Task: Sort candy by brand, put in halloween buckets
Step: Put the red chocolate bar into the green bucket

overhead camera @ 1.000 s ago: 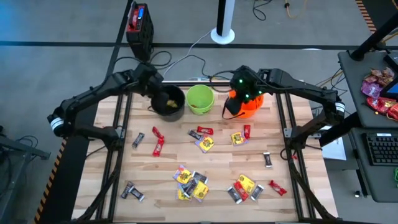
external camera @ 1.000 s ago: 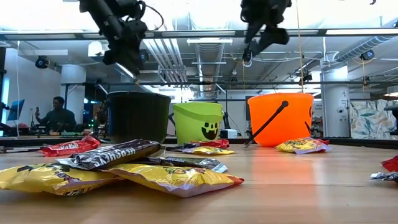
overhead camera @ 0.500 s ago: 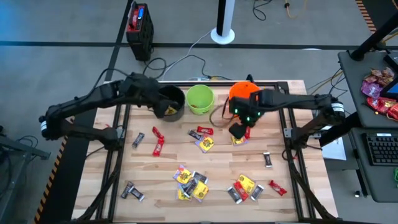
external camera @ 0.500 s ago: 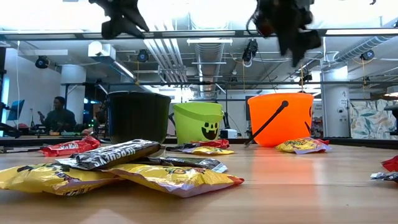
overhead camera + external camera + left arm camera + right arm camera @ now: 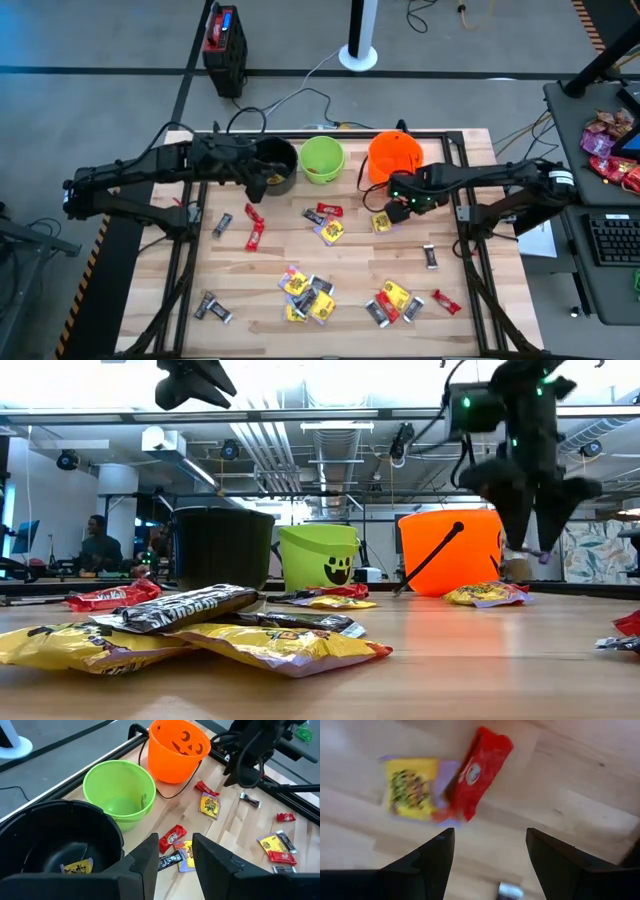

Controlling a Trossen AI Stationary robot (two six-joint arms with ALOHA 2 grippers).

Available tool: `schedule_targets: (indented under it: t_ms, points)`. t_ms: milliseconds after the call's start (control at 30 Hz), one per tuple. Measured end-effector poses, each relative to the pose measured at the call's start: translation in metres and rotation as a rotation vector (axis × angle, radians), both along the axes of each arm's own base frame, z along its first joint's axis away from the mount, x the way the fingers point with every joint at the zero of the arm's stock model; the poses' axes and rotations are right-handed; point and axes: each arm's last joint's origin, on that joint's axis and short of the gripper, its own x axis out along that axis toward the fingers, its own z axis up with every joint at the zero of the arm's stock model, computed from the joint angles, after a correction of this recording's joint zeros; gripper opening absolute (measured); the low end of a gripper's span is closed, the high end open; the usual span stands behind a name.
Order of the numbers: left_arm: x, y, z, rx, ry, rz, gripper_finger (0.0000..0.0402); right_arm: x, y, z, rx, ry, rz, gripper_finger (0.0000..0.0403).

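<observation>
candy: red bar leaning on yellow packet, flat on table beside orange bucket. light, thin, crinkly, likely slippery; best pinched across narrow middle. right gripper above, fingers spread, empty. left gripper beside black bucket, fingers apart, empty.

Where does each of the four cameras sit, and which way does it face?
High: overhead, looking down on the table, both arms, three buckets.
Low: table height, looking across candy toward the room; grippers hang above.
Left wrist: looks past the open left gripper into the black bucket.
Right wrist: faces down past the open right gripper at a red bar.
Shared: high, low and left wrist all show the orange bucket.
</observation>
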Motion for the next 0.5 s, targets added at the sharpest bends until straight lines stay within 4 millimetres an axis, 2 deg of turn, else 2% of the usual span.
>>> schedule_targets:
  t_ms: [167, 333, 500]
  points:
    - [0.002, 0.002, -0.002, 0.026, 0.015, 0.033, 0.0102, 0.007, -0.009, -0.024, -0.068, -0.073, -0.029, 0.0238]
    - [0.003, 0.002, -0.002, 0.034, 0.018, 0.045, 0.0102, 0.013, -0.017, -0.040, -0.097, -0.015, -0.044, 0.0238]
    - [0.002, 0.002, -0.002, 0.040, 0.019, 0.054, 0.0102, 0.017, -0.017, -0.052, -0.082, 0.033, -0.025, 0.0238]
